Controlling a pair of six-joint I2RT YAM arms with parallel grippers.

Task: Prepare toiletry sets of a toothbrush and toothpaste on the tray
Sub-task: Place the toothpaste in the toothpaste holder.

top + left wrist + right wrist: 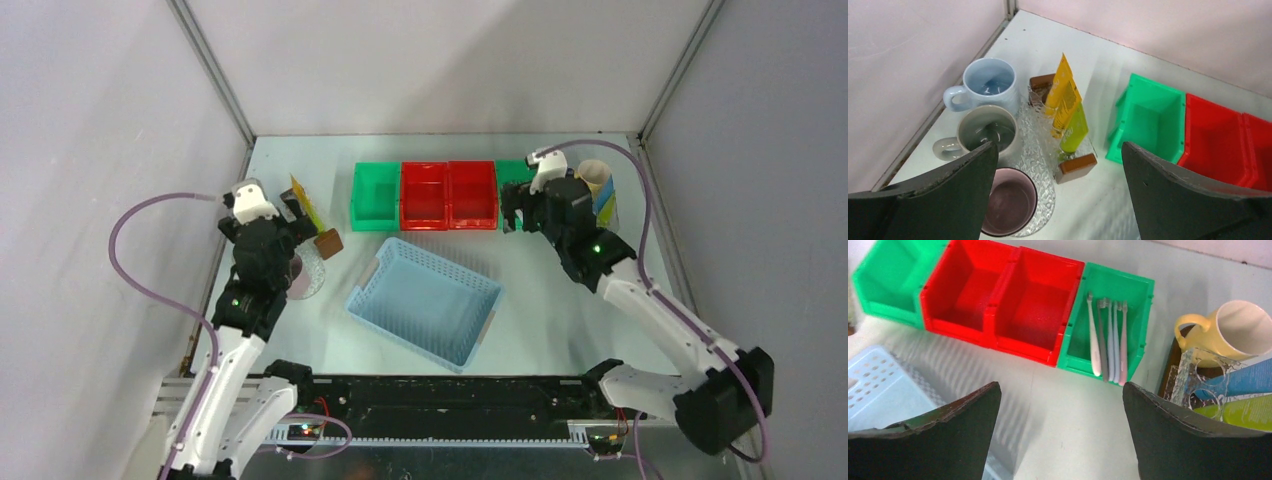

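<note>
My left gripper [1059, 145] is open and empty above a pale blue mug [988, 82], a grey mug [985, 131] and a pink mug [1009, 201], all empty. Beside them a clear glass rack [1035, 145] with brown wooden ends holds yellow tubes [1063, 92] and a green tube [1074, 130]. My right gripper [1062, 385] is open and empty over bare table. Several toothbrushes [1108, 340] lie in a green bin [1143, 315]. A cream mug [1235, 330] stands on the dark brown tray [1167, 371] beside a blue tube [1248, 380] and a green tube [1248, 410].
A light blue perforated basket [425, 300] lies at the table's middle. An empty green bin [375, 197] and two empty red bins [448, 195] stand in a row at the back. Enclosure walls close in both sides. My left gripper [292, 228] and right gripper [515, 212] flank the bins.
</note>
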